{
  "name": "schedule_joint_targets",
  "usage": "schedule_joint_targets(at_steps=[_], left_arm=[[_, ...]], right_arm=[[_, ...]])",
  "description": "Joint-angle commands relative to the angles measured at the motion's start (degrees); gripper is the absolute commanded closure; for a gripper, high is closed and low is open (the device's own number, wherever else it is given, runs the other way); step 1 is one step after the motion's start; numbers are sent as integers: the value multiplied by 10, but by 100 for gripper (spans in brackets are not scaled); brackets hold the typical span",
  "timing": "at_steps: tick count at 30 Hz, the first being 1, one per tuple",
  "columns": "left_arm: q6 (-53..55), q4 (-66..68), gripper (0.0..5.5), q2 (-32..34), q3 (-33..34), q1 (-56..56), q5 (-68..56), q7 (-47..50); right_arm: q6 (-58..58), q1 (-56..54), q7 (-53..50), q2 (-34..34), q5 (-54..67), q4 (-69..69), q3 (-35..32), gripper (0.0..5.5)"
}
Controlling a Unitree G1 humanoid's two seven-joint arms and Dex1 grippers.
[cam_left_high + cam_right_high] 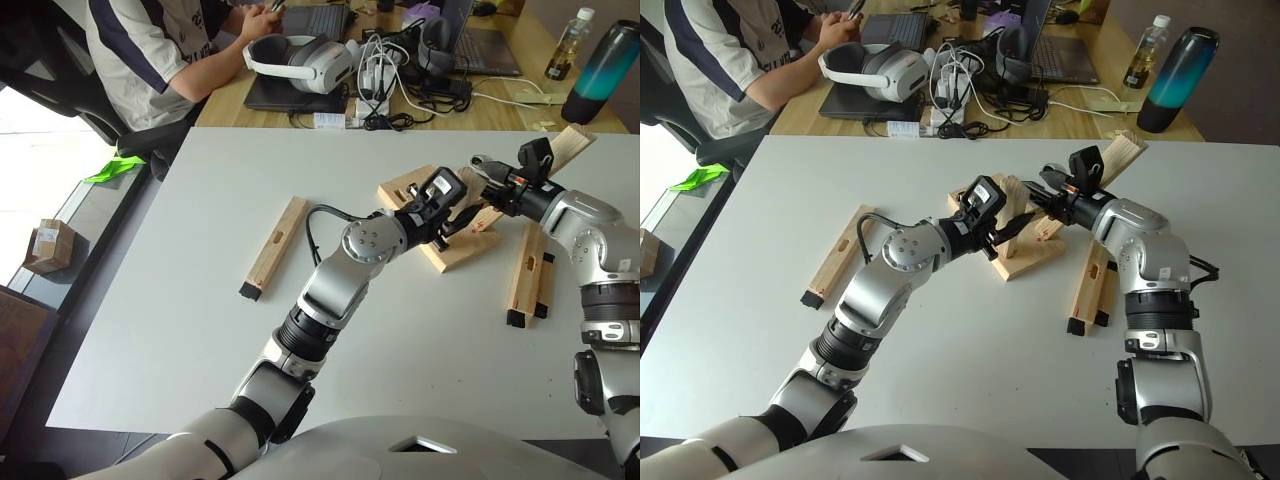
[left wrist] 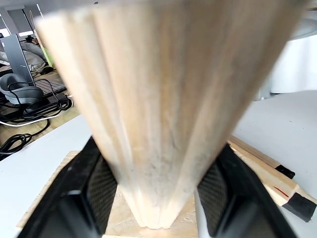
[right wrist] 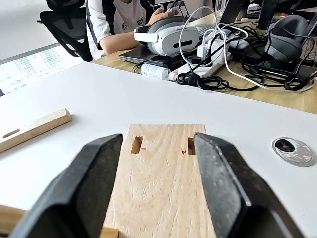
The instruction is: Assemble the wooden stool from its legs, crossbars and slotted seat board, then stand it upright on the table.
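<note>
- The left tool (image 1: 455,215) reaches across to the middle of the white desk (image 1: 200,350). Its two fingers (image 2: 96,191) are closed against opposite sides of a wooden piece (image 2: 158,109). Whether that piece is a leg or a crossbar cannot be told.
- The held piece stands upright across the tool's fingers, with its lower end pointing down. That end is set into the seat board (image 3: 163,183).
- The seat board lies on the desk ahead of the robot, slightly to its right and between the two arms.
- The right tool (image 3: 158,141) sits at the board's right-hand end, facing along the board. It is well above the board, not set around it.
- Two small slots (image 3: 136,144) are cut side by side near the board's far end, on the side away from the right tool. Both hold nothing.
- Judgement: the next move is to let go of the piece, which already stands in the board. The left arm holds the piece, so it is the one placed to do this.
- One loose leg (image 1: 276,246) lies flat well to the robot's left, with a dark cap on its near end.
- A pair of legs (image 1: 527,272) lies side by side on the robot's right, just beside the board.
- Another wooden piece (image 1: 570,143) lies behind the right arm.
</note>
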Motion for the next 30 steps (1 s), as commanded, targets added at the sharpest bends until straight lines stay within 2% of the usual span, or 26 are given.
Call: schedule_joint_targets(at_steps=[1,5,9,13,19,22,24,27,30], left_arm=[[36,-2,347,17,11,27,-5,0],[14,4,347,9,18,21,-10,2],[-20,10,347,-1,27,20,-13,5],[-45,20,266,-24,61,10,-23,30],[-128,-23,180,-69,81,12,-82,17],[-110,-105,180,-42,81,35,-171,-51],[-115,-146,180,-18,145,45,-215,-47],[-195,-87,180,-26,358,10,-228,143],[-245,-17,180,-4,474,-4,-212,264]], right_arm=[[-17,105,-34,8,-85,181,42,354],[-280,78,-81,46,-90,120,-2,396],[-409,46,-126,67,-126,54,-12,423],[-416,-9,-178,94,-135,-5,-26,427],[-384,-63,-224,118,-129,-82,-36,427],[-351,-84,-225,123,-114,-127,-35,427],[-336,-97,-199,123,-104,-180,-13,427],[-292,-98,-136,120,-109,-277,65,427],[-167,-67,-128,156,-121,-333,169,427]])
